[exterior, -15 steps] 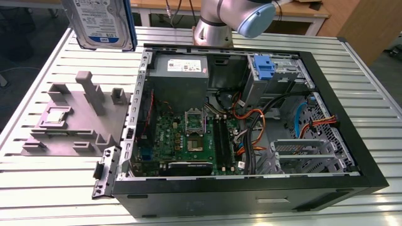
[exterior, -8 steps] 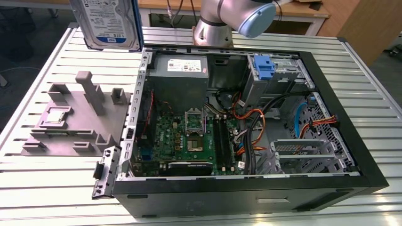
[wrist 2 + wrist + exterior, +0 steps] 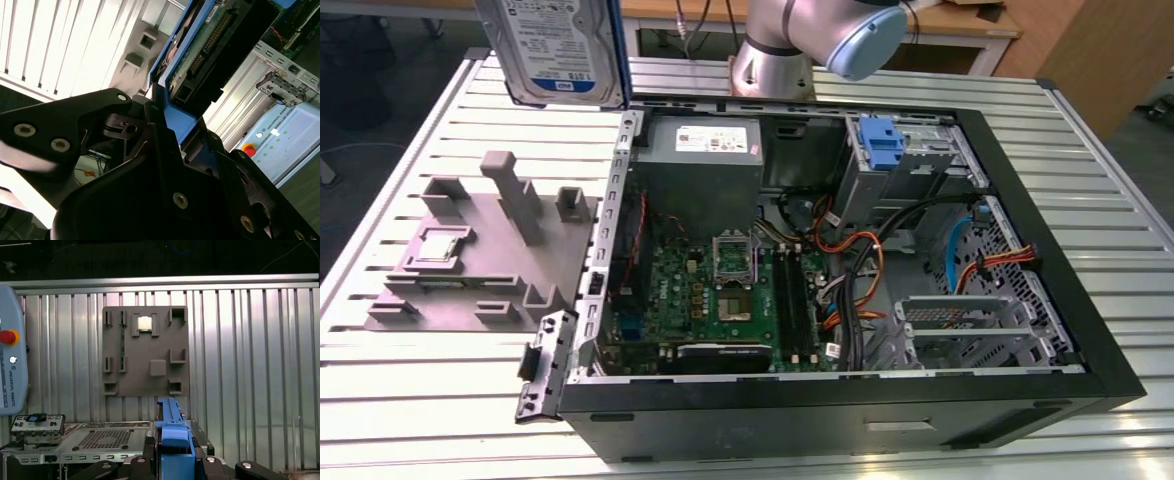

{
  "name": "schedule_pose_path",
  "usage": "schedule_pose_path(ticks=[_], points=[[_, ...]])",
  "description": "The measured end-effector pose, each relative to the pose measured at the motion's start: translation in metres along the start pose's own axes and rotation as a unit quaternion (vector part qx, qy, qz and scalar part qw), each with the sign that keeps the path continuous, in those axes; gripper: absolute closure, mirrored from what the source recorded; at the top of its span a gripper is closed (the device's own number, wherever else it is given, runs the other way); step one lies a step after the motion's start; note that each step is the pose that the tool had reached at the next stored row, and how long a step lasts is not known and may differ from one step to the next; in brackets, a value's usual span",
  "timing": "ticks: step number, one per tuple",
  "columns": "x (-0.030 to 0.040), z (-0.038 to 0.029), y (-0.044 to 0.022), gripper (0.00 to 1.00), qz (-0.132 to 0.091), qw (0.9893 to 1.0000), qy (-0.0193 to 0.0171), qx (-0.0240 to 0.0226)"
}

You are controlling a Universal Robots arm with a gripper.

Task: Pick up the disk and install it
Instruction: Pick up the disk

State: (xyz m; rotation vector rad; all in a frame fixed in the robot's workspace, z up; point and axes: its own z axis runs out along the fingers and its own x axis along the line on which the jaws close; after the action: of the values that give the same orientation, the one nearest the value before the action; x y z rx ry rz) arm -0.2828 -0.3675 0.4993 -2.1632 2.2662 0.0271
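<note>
The disk (image 3: 560, 50), a silver-grey drive with a white-and-blue label and a blue frame, hangs upright in the air above the table's far corner, on the exterior view's left, beside the open computer case (image 3: 854, 390). In the second wrist view my gripper (image 3: 161, 131) is shut on the disk (image 3: 200, 55), with the black fingers (image 3: 100, 110) clamped on its blue frame; the drive's green circuit board faces the camera. In the first wrist view the blue frame edge of the disk (image 3: 172, 432) stands between the gripper's (image 3: 172, 467) black links.
A grey fixture plate (image 3: 480, 250) with posts lies on the slatted table beside the case. Inside the case are a motherboard (image 3: 720, 290), cables, a blue bracket (image 3: 883, 145) and a metal drive cage (image 3: 961, 320). The arm's base (image 3: 781, 50) stands behind the case.
</note>
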Motion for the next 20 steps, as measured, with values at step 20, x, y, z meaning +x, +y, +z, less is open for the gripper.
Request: schedule_pose_path(ticks=[20], points=[[0.0112, -0.0002, -0.0219, 0.64, 0.0, 1.0, 0.0001, -0.0001]])
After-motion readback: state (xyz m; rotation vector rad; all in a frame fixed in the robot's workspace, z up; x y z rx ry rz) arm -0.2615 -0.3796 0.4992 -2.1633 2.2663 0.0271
